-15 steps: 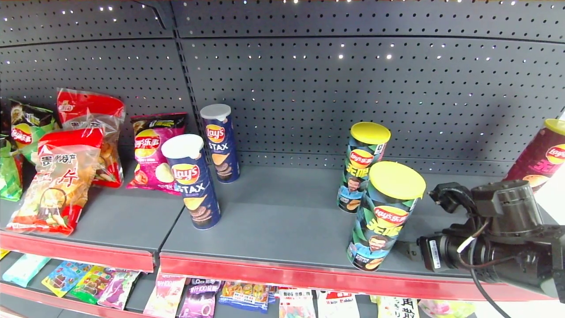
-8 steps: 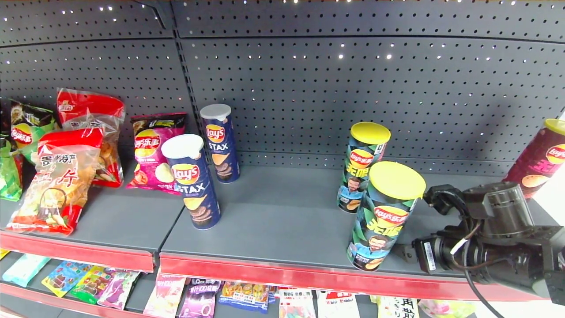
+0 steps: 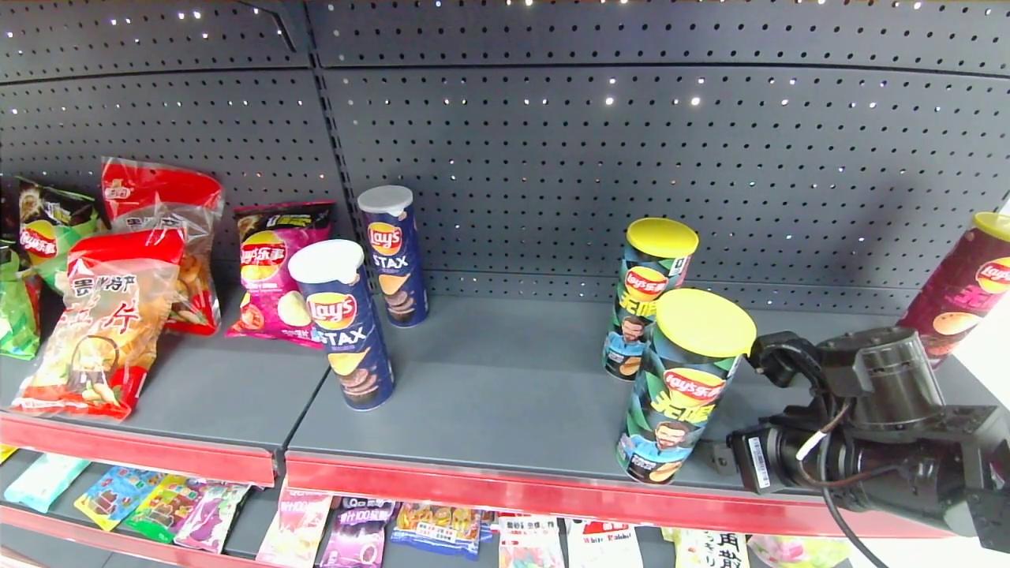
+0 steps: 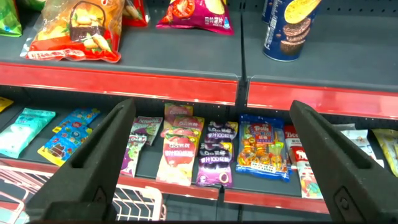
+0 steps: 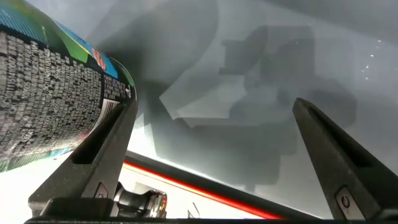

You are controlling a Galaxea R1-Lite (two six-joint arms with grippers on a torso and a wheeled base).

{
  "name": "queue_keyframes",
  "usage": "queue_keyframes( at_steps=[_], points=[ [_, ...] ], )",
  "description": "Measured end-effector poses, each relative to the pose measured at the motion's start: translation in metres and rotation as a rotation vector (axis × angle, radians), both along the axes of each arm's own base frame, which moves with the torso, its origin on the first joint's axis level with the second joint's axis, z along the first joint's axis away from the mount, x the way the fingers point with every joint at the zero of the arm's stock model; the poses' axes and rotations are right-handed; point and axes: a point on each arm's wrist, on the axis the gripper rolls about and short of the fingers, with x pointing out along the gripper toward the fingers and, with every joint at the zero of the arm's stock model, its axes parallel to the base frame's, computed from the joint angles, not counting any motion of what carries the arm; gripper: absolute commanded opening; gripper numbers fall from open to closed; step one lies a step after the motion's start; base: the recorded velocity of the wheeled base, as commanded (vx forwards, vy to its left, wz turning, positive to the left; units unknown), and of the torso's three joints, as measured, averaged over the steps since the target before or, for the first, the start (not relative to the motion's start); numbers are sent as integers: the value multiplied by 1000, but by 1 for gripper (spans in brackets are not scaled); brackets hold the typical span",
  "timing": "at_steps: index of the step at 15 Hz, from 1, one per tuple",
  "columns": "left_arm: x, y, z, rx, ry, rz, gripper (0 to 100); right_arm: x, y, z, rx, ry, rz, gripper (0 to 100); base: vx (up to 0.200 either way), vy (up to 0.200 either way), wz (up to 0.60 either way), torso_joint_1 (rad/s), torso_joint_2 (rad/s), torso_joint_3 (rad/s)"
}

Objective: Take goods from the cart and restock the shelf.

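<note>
A green chip can with a yellow lid [image 3: 682, 386] stands near the front edge of the grey shelf [image 3: 505, 394]. A second such can [image 3: 649, 292] stands behind it. My right gripper [image 5: 211, 106] is open at shelf height just right of the front can [image 5: 50, 93], whose side lies against one fingertip [image 5: 121, 118]. Nothing sits between its fingers. My left gripper [image 4: 211, 107] hangs open and empty lower down, facing the shelf's lower rows.
Two blue cans [image 3: 347, 323] [image 3: 394, 252] stand mid-shelf, snack bags [image 3: 110, 315] lie at the left, and a maroon can [image 3: 963, 284] leans at the far right. Sweet packets [image 4: 211, 149] fill the lower shelf. A white wire cart's corner [image 4: 134, 205] is below.
My right arm has moved left along the shelf towards the front green can. That can has shifted slightly left.
</note>
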Motion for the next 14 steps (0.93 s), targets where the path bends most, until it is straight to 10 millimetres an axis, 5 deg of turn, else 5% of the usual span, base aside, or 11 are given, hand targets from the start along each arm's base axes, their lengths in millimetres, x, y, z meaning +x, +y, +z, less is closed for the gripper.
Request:
queue_keyframes(
  at_steps=[14],
  points=[
    [0,0,0,0,0,0,100,1,7,2,-1,-10,21,100,0,0,0,0,0,0]
  ],
)
